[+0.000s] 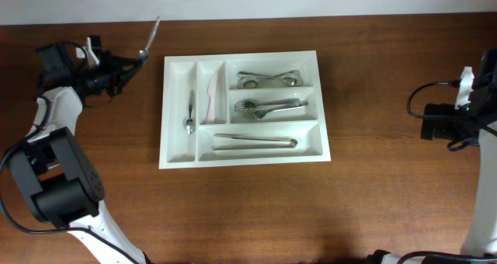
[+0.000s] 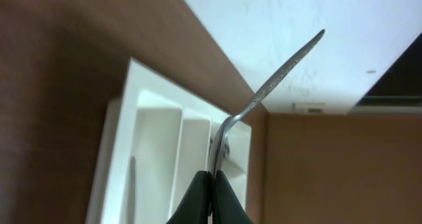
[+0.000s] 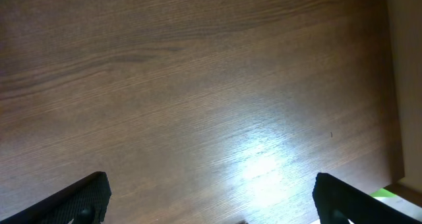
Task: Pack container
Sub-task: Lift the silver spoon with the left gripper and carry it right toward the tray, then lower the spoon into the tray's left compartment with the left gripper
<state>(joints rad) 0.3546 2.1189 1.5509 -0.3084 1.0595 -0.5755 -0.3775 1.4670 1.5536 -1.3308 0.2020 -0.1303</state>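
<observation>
Left arm (image 1: 54, 178): closest under the overhead view at lower left; it runs up the left edge of the frame, with the wrist bent to the right in the upper left corner.
Surface (image 1: 388, 210): brown wood filling nearly the whole overhead frame; its far edge runs along the top, with white beyond.
Container (image 1: 248, 163): white, at centre frame, long axis left to right, turned very slightly so its right end sits a little higher. Two narrow upright compartments at its left end, three long ones stacked to their right.
Right arm (image 1: 466, 116): at the right edge of the frame, well apart from the container's right wall.
Right gripper (image 3: 214, 197): fingers spread wide at the lower corners of the right wrist view, bare wood showing between them.
Left gripper (image 2: 212, 184): pinched tight on a metal utensil (image 2: 277, 79), in the upper left of the overhead frame, near the container's upper left corner but apart from it.
Metal utensil: curved neck in the grip, handle slanting up and right; overhead, its tip reaches about to the surface's far edge.
Cutlery inside: small spoon (image 1: 189, 112) in the leftmost narrow compartment, pale knife-like piece (image 1: 211, 93) in the next; metal pieces lie left to right in all three long ones.
Open room: strip of bare wood between the left gripper and the container's left wall; broad stretch right of the container; wide band below it.
</observation>
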